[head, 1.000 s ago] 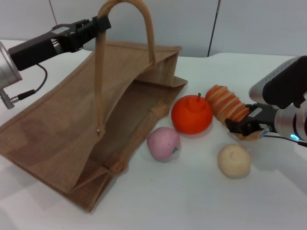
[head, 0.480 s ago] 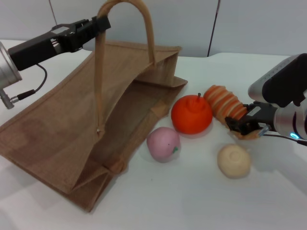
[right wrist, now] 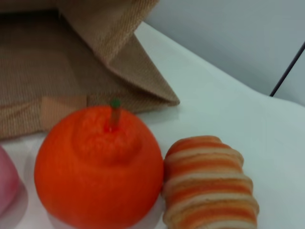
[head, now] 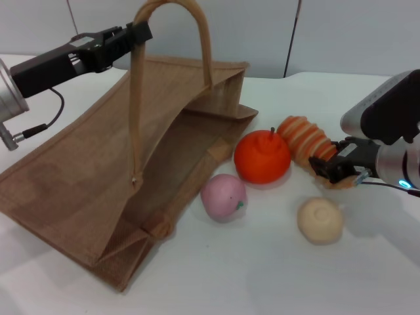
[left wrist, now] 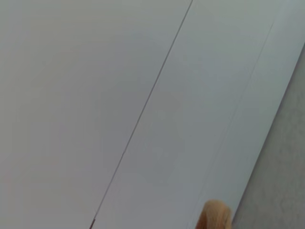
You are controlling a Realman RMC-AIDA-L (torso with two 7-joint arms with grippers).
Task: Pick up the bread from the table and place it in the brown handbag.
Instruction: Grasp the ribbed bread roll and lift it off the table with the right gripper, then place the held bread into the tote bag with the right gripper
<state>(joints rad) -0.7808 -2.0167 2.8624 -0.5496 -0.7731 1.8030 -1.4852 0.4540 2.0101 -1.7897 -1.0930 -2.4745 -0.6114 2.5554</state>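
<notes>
The bread [head: 303, 138], a ridged orange-and-cream loaf, lies on the white table [head: 262, 275] just right of an orange fruit; it also shows in the right wrist view [right wrist: 209, 183]. My right gripper [head: 332, 168] is closing around the loaf's near right end. The brown handbag [head: 98, 170] lies on its side at the left with its mouth facing the food; its corner shows in the right wrist view [right wrist: 71, 52]. My left gripper [head: 139, 31] is shut on one handle [head: 136, 98] and holds it raised. The handle's tip shows in the left wrist view [left wrist: 214, 215].
An orange fruit [head: 262, 156] touches the bread's left side and stands between it and the bag mouth. A pink peach-like fruit [head: 224, 197] sits near the bag's front corner. A round pale bun [head: 320, 220] lies below the right gripper.
My right gripper has moved slightly up and back with the bread's end, and the loaf has shifted a little with it. The left arm and bag are unchanged.
</notes>
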